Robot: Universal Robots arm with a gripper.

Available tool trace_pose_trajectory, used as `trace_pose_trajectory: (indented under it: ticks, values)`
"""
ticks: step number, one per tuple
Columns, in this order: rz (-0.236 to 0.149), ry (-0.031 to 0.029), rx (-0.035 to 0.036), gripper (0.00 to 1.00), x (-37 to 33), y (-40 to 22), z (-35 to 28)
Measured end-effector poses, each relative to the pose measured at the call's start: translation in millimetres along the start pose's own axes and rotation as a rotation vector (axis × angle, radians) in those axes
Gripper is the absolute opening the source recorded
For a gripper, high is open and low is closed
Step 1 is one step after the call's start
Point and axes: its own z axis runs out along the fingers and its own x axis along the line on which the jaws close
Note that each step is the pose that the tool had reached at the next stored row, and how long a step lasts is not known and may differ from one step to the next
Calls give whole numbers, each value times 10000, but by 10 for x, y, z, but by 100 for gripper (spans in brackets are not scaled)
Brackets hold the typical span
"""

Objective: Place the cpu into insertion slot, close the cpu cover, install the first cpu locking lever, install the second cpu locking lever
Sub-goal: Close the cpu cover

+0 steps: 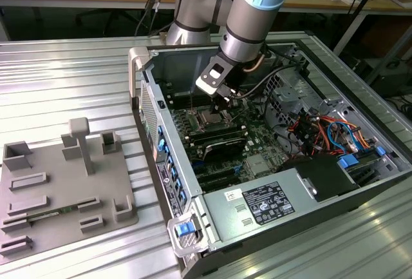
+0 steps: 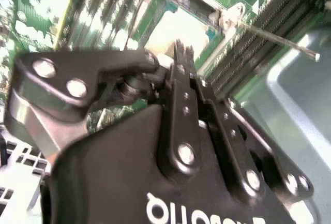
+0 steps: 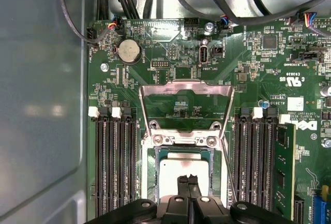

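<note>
Grey fixture tray at the exterior view's left, open computer case just right of it. Inside, the cpu lies flat in the insertion slot, cpu cover swung open, gripper fingers pressed together just above the chip.

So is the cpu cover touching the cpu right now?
Apart. In the first wrist view the cpu cover stands open, its frame well clear of the cpu.
</note>
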Motion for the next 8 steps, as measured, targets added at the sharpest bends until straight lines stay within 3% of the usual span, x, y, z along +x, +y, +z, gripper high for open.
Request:
trace_pose_trajectory:
  ticks: [4,8]
  values:
    - [1,-2,1,11,2,-1,-35]
    - [2,-3,1,11,6,-2,-140]
